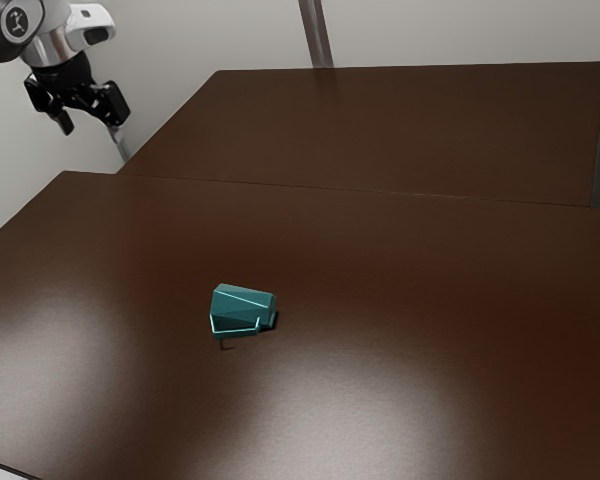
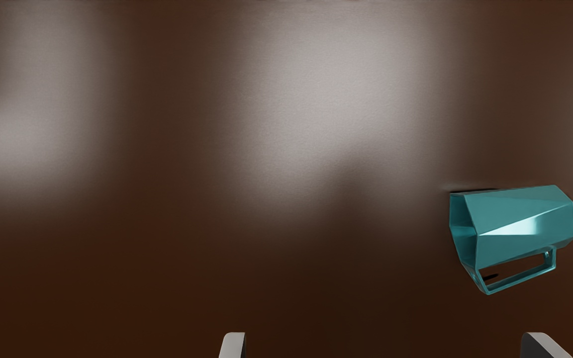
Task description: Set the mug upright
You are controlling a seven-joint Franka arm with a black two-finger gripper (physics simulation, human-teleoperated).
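The teal, faceted mug (image 2: 520, 214) lies on its side on the brown table (image 1: 380, 260), its open mouth and angular handle (image 2: 521, 280) visible. Well apart from it, the gripper (image 1: 93, 125) hangs raised at the exterior view's upper left, fingers spread wide, nothing between them. The arm (image 1: 55, 45) bears a round emblem (image 1: 17, 22).

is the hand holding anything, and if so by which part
Nothing is held: the hand is open, and the mug lies on its side on the table.
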